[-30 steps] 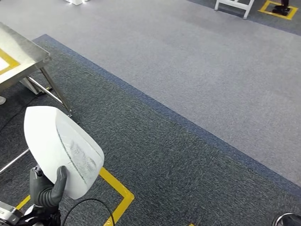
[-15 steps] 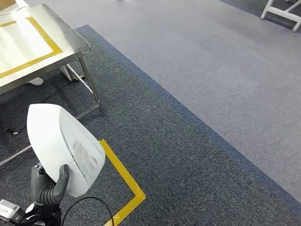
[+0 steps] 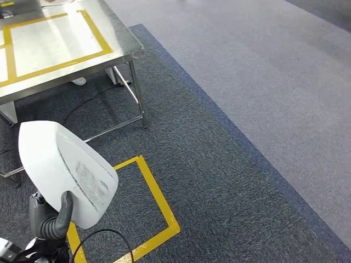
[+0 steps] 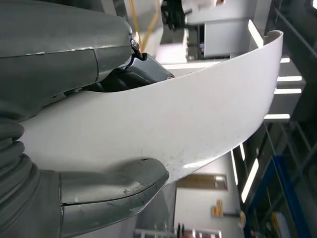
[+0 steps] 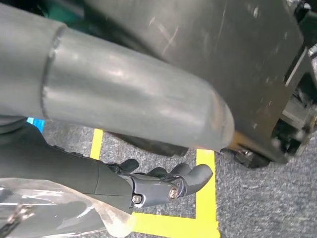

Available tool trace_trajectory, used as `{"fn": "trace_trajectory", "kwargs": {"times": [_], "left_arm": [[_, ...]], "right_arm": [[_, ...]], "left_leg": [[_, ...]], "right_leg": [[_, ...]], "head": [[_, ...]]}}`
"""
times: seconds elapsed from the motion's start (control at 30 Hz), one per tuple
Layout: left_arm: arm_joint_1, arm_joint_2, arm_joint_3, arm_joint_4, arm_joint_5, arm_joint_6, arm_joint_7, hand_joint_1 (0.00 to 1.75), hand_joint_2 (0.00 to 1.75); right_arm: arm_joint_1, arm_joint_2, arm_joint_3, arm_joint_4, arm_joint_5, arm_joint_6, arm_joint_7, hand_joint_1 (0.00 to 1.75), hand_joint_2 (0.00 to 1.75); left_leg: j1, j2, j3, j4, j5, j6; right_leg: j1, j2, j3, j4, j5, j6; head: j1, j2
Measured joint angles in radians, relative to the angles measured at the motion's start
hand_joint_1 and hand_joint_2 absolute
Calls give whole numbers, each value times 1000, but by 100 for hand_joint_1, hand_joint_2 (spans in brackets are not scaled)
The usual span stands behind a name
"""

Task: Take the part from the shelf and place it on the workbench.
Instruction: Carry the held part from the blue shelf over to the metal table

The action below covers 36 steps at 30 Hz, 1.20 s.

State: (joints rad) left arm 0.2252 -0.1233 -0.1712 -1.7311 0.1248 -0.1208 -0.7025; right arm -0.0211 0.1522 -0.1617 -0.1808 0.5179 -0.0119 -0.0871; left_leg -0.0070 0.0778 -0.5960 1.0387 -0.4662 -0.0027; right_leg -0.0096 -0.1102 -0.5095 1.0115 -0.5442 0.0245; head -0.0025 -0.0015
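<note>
Near one steel workbench (image 3: 120, 52), the left hand (image 3: 49, 219) grips one white part (image 3: 62, 167); right hand (image 5: 164, 186) hangs loosely curled, holding nothing.

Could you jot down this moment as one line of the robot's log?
phase: carrying | left hand: holds white part | right hand: empty, fingers curled | workbench: ahead-left, part not yet on it

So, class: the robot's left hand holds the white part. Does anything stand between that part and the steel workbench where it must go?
Nothing visible does. The left hand holds the white part up, and between it and the steel workbench lies only dark carpet, with a thin cable on the floor under the bench.
</note>
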Motion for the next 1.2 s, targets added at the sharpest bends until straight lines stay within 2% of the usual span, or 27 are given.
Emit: {"fn": "trace_trajectory", "kwargs": {"times": [0.03, 0.07, 0.13, 0.17, 0.2, 0.23, 0.27, 0.3, 0.33, 0.37, 0.43, 0.47, 0.5, 0.57, 0.6, 0.63, 0.7, 0.77, 0.8, 0.83, 0.87, 0.93, 1.0, 1.07, 1.1, 1.13, 1.2], "left_arm": [[0, -1, 0, 0, 0, 0, 0, 175, 175], [2, -1, 1, 0, -1, 0, 0, 175, 175], [0, -4, 1, 0, -4, 0, 0, 175, 175], [-1, -5, 1, 0, -7, 1, 0, 175, 175], [-3, -7, 1, 0, -12, 3, 0, 175, 175], [-3, -7, 1, 0, -17, 7, 0, 175, 175], [-2, -8, 1, 0, -22, 11, 0, 175, 175], [-2, -8, 1, 0, -27, 14, 0, 175, 175], [-2, -8, 1, 0, -30, 17, 0, 175, 175], [-2, -8, 1, 0, -32, 19, 0, 175, 175], [-3, -8, 1, -1, -34, 23, 0, 175, 175], [-3, -8, 1, -1, -35, 25, 0, 175, 175], [-3, -8, 1, -2, -36, 27, 0, 175, 175], [-1, -8, 1, -4, -38, 30, 0, 175, 175], [0, -8, 1, -5, -38, 32, 0, 175, 175], [0, -8, 1, -6, -38, 32, 0, 175, 175], [-2, -8, 1, -8, -39, 35, 0, 175, 175], [-2, -7, 1, -8, -43, 40, 0, 175, 175], [0, -7, 1, -8, -46, 44, 0, 175, 175], [1, -6, 1, -8, -49, 47, 0, 175, 175], [1, -6, 1, -8, -52, 49, 0, 175, 175], [0, -6, 0, -9, -54, 51, 0, 175, 175], [-2, -5, -2, -10, -57, 54, 0, 175, 175], [-1, -5, -4, -12, -59, 57, 0, 175, 175], [2, -5, -5, -13, -59, 58, 0, 175, 175], [3, -4, -5, -14, -59, 59, 0, 175, 175], [0, -5, -6, -16, -59, 59, 0, 175, 175]], "right_arm": [[-2, 0, 0, 0, 1, 0, 0, 0, 0], [-4, 0, 0, 0, 3, 0, 0, 0, 0], [-5, 0, 0, -1, 5, 0, 0, 0, 0], [-5, 0, 0, -1, 5, 0, -1, 0, 0], [-5, 0, 0, 0, 5, 0, -1, 0, 0], [-4, 0, 0, 0, 6, 0, -1, 0, 0], [-2, 0, 0, 0, 6, 0, 0, 0, 0], [0, 0, -1, 0, 6, 0, 0, 0, 0], [1, 0, -1, 0, 6, 0, 0, 0, 0], [2, 0, -1, 0, 6, 0, 0, 0, 0], [2, 0, -1, 0, 6, 0, 0, 0, 0], [2, 0, -1, 0, 6, 0, 0, 0, 0], [1, 0, -1, 0, 6, 0, 1, 0, 0], [-1, 0, -1, 0, 7, -1, 1, 0, 0], [-2, 0, -2, 0, 7, -1, 2, 0, 0], [-2, 0, -2, 0, 7, -1, 2, 0, 0], [1, 0, -2, 0, 7, 0, 1, 0, 0], [4, 0, -3, 0, 8, -1, 1, 0, 0], [4, 0, -3, 0, 8, -2, 2, 0, 0], [4, 0, -3, 0, 8, -2, 3, 0, 0], [3, 0, -3, 0, 8, -2, 3, 0, 0], [2, 0, -3, 0, 8, -1, 3, 0, 0], [1, 0, -3, 0, 8, 1, 3, 0, 0], [-3, 0, -3, 0, 8, 3, 3, 0, 0], [-6, 0, -3, 0, 8, 3, 3, 0, 0], [-8, 0, -3, 0, 8, 3, 3, 0, 0], [-8, 0, -3, -1, 8, 3, 3, 0, 0]], "left_leg": [[1, -13, -1, -2, 1, 7], [3, -25, -1, -5, 2, 13], [9, -49, 1, -11, 6, 27], [11, -60, 1, -12, 6, 32], [12, -72, 0, -11, 7, 35], [12, -85, 0, -11, 7, 37], [12, -99, 0, -11, 7, 37], [12, -114, 1, -11, 7, 37], [12, -130, 2, -10, 6, 37], [12, -145, 4, -10, 6, 35], [12, -171, 3, -6, 4, 28], [12, -182, 0, -4, 5, 22], [13, -193, -3, -4, 7, 15], [17, -207, -7, -7, 11, 2], [16, -192, -10, 0, 7, -3], [15, -167, -20, 21, -7, -8], [12, -108, -65, 124, -64, -16], [15, -91, -121, 246, -113, -21], [16, -89, -132, 270, -114, -21], [17, -87, -123, 255, -95, -20], [17, -82, -98, 206, -64, -18], [10, -44, -30, 76, -9, -8], [1, -12, 2, 9, 1, 3], [-2, -26, 0, -1, -4, 14], [0, -38, 2, -6, -2, 19], [3, -49, 4, -11, 1, 25], [9, -69, 8, -19, 5, 35]], "right_leg": [[0, -11, 5, -2, -2, 5], [-1, -7, 6, -1, -8, 11], [-5, 40, -13, 46, -42, 19], [-7, 73, -42, 102, -70, 21], [-7, 94, -78, 172, -101, 21], [-7, 103, -115, 237, -122, 22], [-7, 106, -142, 278, -128, 22], [-7, 108, -152, 283, -112, 21], [-8, 112, -143, 247, -78, 20], [-9, 122, -119, 181, -33, 18], [-14, 166, -67, 58, 20, 15], [-15, 182, -52, 26, 28, 13], [-14, 188, -45, 17, 24, 9], [-12, 169, -39, 12, 29, -3], [-13, 158, -37, 10, 31, -10], [-14, 145, -35, 8, 32, -15], [-13, 117, -32, 7, 30, -24], [-11, 86, -30, 7, 26, -28], [-10, 72, -29, 7, 24, -29], [-10, 58, -27, 7, 22, -28], [-10, 46, -23, 7, 19, -27], [-6, 23, -15, 8, 11, -21], [0, 4, -11, 9, 5, -11], [3, -18, -6, 5, 3, 0], [2, -16, -4, 5, -2, 7], [1, 1, -7, 16, -13, 13], [-1, 64, -48, 106, -64, 20]], "head": [[1, 0], [3, 0], [8, 0], [11, 0], [13, 0], [14, 0], [14, 0], [14, 0], [14, 0], [14, 0], [14, 0], [13, 0], [13, 0], [13, 0], [12, 0], [9, 0], [3, 0], [3, 0], [3, 0], [2, 0], [2, 0], [2, 0], [2, 0], [4, 0], [5, 0], [7, 0], [14, 0]]}}
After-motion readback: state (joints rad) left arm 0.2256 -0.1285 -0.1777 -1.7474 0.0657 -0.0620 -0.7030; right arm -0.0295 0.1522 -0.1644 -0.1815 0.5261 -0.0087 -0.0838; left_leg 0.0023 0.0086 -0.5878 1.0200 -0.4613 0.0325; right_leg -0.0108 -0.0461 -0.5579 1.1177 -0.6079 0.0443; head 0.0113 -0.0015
